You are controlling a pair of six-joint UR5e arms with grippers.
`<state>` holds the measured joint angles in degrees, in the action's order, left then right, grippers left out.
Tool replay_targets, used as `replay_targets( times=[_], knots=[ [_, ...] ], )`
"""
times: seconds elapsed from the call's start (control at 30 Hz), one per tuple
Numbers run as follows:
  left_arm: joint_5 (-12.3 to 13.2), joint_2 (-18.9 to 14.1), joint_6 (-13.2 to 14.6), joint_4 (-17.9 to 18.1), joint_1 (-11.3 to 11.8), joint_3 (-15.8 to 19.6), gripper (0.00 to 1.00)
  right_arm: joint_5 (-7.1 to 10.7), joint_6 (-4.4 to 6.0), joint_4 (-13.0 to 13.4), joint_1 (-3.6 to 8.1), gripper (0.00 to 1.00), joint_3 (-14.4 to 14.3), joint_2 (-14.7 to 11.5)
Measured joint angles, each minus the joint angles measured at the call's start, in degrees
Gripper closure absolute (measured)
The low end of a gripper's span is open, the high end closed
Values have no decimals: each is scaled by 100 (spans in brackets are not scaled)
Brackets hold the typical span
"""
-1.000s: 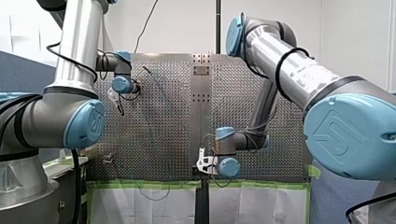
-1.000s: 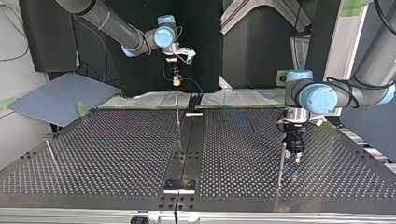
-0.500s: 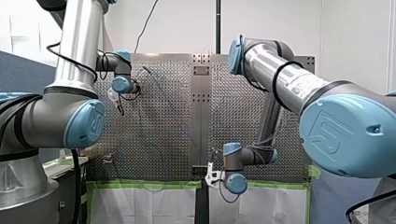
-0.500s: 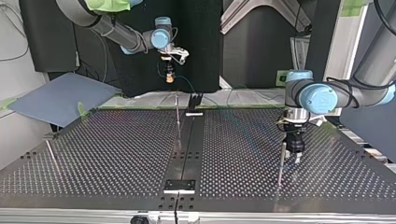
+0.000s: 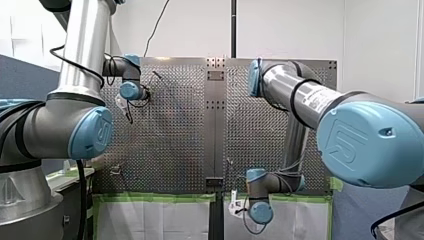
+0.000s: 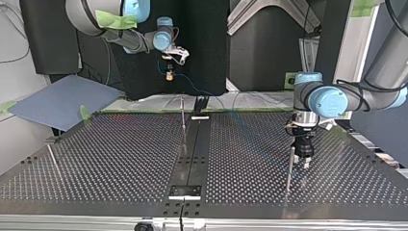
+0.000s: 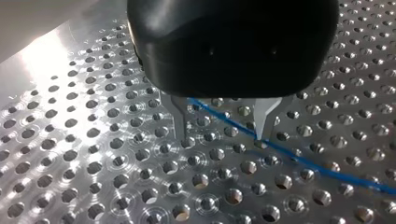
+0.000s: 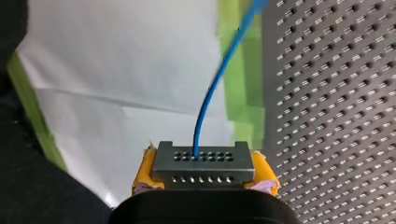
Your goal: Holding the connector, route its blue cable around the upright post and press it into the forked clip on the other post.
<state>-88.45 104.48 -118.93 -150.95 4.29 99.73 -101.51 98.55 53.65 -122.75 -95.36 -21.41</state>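
While my right gripper (image 8: 203, 176) hangs out past the table edge nearest the arms, over white sheeting (image 8: 116, 70) and green tape (image 8: 240, 84), its yellow pads (image 8: 264, 175) pinch the grey rectangular connector (image 8: 203, 161) tight. From the connector's row of holes the thin blue cable (image 8: 210, 102) climbs away toward the perforated metal table (image 8: 336, 93). Over to the top view: a slim upright metal post (image 6: 183, 114) stands just inside that edge, near its middle. Further out, my left gripper (image 7: 222, 137) points straight down, metal fingers (image 7: 180, 116) spread, tips at the plate. The cable crosses the gap between them, low on the table. Another thin post (image 6: 290, 166) stands just beside that gripper.
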Motion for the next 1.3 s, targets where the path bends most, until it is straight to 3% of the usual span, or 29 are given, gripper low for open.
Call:
replay_targets(
  times=[0.67, 0.83, 1.03, 1.3],
  knots=[
    [7, 0, -6, -6, -1, 0, 29, -1, -1, 70, 133, 100, 114, 1086],
    [8, 1, -8, -5, -2, 0, 29, -19, -9, 46, 165, 100, 143, 1137],
    [8, -1, -27, 0, -1, 0, 29, -74, -140, -94, 220, 100, 241, 1108],
    [8, -1, -33, 2, -1, 0, 29, -107, -201, -375, 257, 100, 264, 796]
  ],
)
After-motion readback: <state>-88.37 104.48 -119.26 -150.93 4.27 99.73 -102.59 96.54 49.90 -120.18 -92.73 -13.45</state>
